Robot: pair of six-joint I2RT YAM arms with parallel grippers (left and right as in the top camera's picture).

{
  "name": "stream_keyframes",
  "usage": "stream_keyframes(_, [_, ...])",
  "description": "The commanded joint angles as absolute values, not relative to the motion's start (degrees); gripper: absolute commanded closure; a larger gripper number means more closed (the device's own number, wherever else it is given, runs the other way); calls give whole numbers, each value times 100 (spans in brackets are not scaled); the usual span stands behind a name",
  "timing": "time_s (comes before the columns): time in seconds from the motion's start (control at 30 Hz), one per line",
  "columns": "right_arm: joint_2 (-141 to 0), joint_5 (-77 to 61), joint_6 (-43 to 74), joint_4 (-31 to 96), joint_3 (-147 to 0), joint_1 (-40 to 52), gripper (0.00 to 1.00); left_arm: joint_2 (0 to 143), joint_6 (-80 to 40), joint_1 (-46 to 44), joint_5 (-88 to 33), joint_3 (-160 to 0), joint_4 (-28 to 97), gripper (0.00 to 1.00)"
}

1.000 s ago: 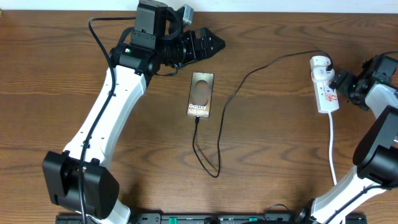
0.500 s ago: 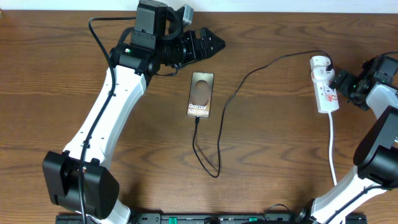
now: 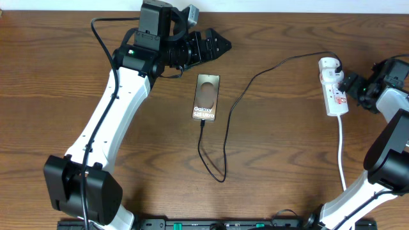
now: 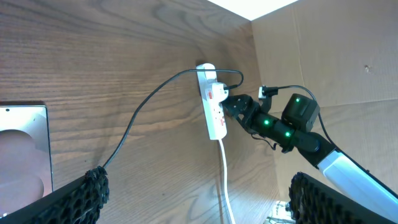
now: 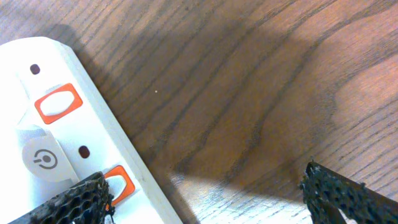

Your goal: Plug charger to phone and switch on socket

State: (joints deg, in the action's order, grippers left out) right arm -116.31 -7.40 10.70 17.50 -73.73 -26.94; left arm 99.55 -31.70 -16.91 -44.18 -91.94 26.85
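Overhead: left end effector (image 3: 219,43) and right end effector (image 3: 349,88) gape empty — the switch (image 5: 59,104) on the power strip (image 3: 332,89) likely wants a square press.

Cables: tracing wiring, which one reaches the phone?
The thin black charger cable, looping to the phone; the thick white cord leaves the socket.

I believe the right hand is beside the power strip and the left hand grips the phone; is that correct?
Not quite: the overhead view shows the left hand open, clear of the phone; the right hand is beside the power strip.
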Motion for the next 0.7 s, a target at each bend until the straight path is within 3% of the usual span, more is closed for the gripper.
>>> stream_keyframes(0.0, [-11767,-939,980,1876,-7148,-2615,2,9926,-3151,-1662,-4386,-9279,2696,7])
stream_keyframes(0.67, [-11802,-982,915,2086,-7146,-2506,3,9926,-3151,-1662,-4386,-9279,2696,7])
